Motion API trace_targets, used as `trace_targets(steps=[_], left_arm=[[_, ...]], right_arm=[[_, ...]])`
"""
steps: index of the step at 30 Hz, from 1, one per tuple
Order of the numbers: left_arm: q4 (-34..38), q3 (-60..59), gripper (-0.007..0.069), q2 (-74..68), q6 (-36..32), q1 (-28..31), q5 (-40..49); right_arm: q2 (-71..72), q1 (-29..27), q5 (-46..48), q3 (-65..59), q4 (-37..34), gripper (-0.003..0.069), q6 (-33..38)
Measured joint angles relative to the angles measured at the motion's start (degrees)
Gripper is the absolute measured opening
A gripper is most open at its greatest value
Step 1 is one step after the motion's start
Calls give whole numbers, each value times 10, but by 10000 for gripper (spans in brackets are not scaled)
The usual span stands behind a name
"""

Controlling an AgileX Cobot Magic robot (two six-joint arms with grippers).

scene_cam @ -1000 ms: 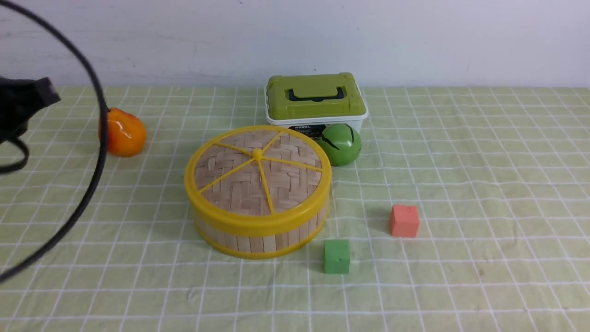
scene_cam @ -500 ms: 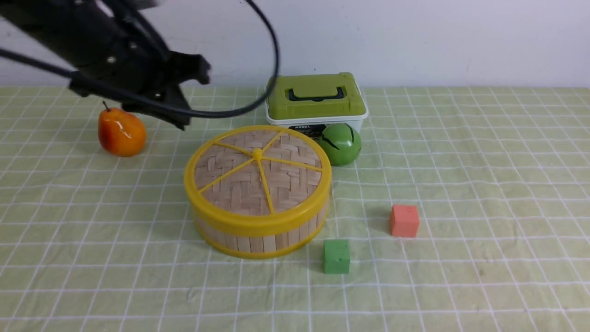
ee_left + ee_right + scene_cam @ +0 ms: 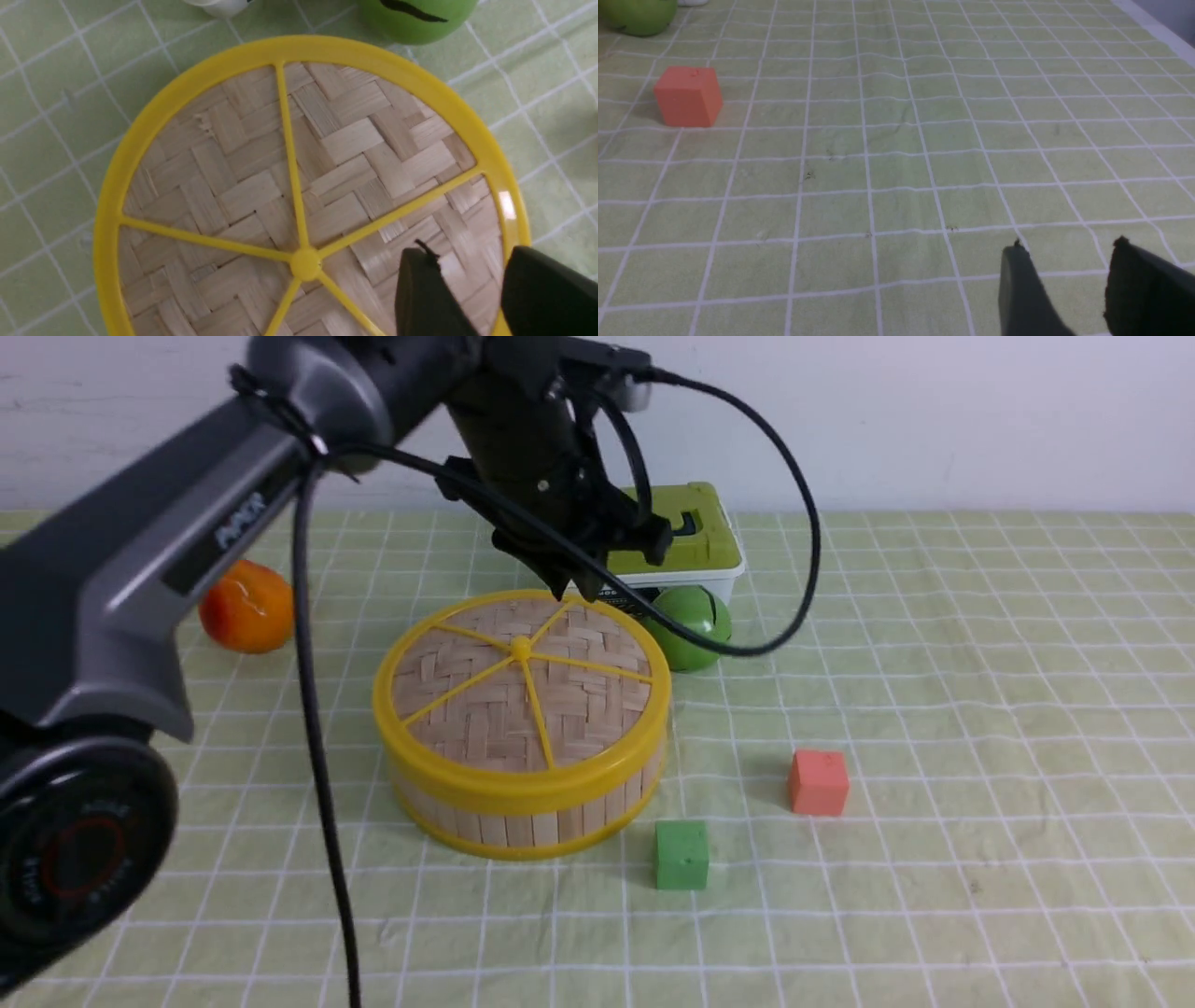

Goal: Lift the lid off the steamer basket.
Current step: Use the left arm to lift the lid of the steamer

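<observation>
A green checked cloth [image 3: 980, 644] covers the table. The left arm [image 3: 187, 551] reaches from the near left across to the middle, with black cable looping round it. The basket [image 3: 523, 821] stands at the centre of the cloth, and the lid [image 3: 485, 709] sits flat and closed on top of it. Just behind is a white box [image 3: 700, 537] with a green top, partly hidden by the arm. A green ball [image 3: 695, 630] lies between the box and the basket's far right side, close to both. An orange fruit [image 3: 243, 611] sits well off to the far left. A red cube [image 3: 819, 782] lies to the right of the basket, and a green cube [image 3: 681, 855] lies just off its near right edge. The left gripper [image 3: 467, 254] hangs over the lid's far rim with its fingers spread, holding nothing — whether it touches the lid I cannot tell. The right gripper [image 3: 1068, 243] is low over bare cloth on the right, fingers likewise apart and empty.
</observation>
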State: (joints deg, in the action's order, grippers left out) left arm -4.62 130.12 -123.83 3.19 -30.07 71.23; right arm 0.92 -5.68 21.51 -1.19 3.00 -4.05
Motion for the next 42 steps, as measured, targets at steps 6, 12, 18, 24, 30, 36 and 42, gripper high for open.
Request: trace_targets(steps=[6, 12, 18, 24, 30, 36, 42], left_arm=[[-64, 2, 387, -28, 38, 1, 0], [-75, 3, 381, -45, 62, 10, 0], [-93, 3, 318, -51, 69, 10, 0], [-95, 3, 290, -51, 71, 10, 0], [-85, 3, 288, -51, 82, 10, 0], [-91, -9, 288, -51, 84, 10, 0], [-96, -28, 282, -53, 84, 10, 0]], right_arm=[[0, 0, 0, 0, 0, 241, 0], [0, 0, 0, 0, 0, 241, 0], [0, 0, 0, 0, 0, 241, 0], [0, 0, 0, 0, 0, 241, 0], [0, 0, 0, 0, 0, 241, 0], [0, 0, 0, 0, 0, 243, 0], [0, 0, 0, 0, 0, 243, 0]])
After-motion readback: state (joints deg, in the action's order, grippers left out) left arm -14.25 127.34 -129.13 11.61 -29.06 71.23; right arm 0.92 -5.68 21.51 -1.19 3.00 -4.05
